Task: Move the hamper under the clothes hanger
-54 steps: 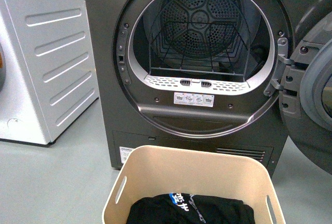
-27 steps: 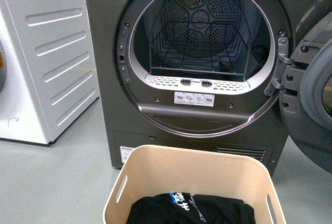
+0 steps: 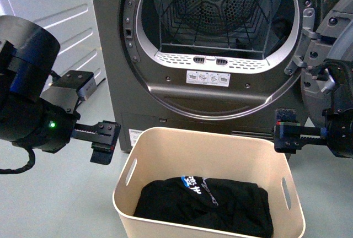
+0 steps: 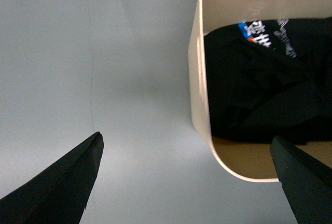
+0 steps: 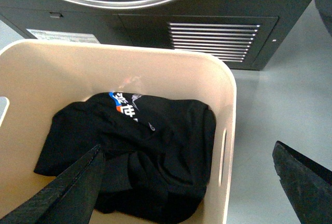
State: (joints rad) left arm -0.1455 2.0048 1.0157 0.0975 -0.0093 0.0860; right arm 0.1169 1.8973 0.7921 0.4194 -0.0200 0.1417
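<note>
Left claw (image 3: 105, 141), right claw (image 3: 287, 131) spread, flanking hamper (image 3: 209, 135) rim

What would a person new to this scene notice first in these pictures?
The dark grey dryer stands straight ahead, its round door swung open. In front of it, on the floor, sits the beige hamper with a black garment inside. The left gripper and right gripper, both open, hover near its far corners.

Left claw (image 4: 185, 136), right claw (image 5: 187, 151): both spread wide, empty.
</note>
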